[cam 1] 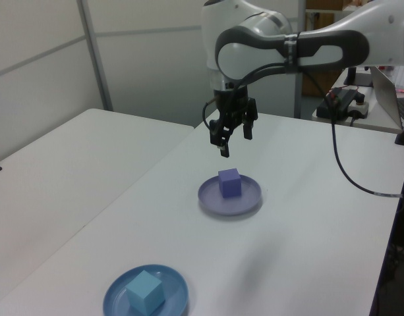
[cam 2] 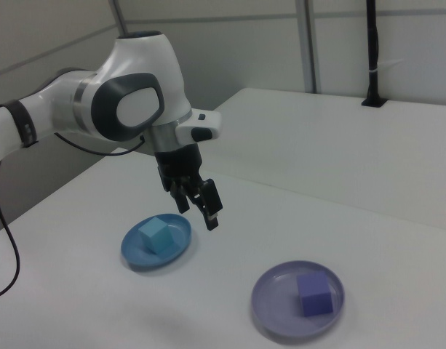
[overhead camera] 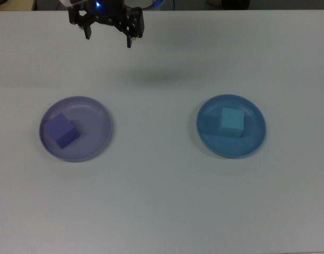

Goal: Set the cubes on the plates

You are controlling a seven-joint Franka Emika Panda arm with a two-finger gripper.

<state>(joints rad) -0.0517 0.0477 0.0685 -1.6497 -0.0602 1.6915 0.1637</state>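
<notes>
A purple cube (overhead camera: 62, 130) (cam 1: 229, 182) (cam 2: 313, 294) rests inside the lavender plate (overhead camera: 95, 114) (cam 1: 208, 197) (cam 2: 270, 291) at the top view's left. On the blue plate (overhead camera: 254, 140) (cam 1: 175, 289) (cam 2: 179, 247), at the top view's right, sits a cyan cube (overhead camera: 232, 121) (cam 1: 145, 291) (cam 2: 156, 234). My gripper (overhead camera: 108, 36) (cam 1: 232, 140) (cam 2: 197, 213) hangs open and empty high above the table, near the top view's upper edge, apart from both plates.
The white table (overhead camera: 162, 201) carries the two plates. In the left view a cable (cam 1: 346, 178) trails from the arm on the left view's right, and a wall panel (cam 1: 155, 59) stands behind the table.
</notes>
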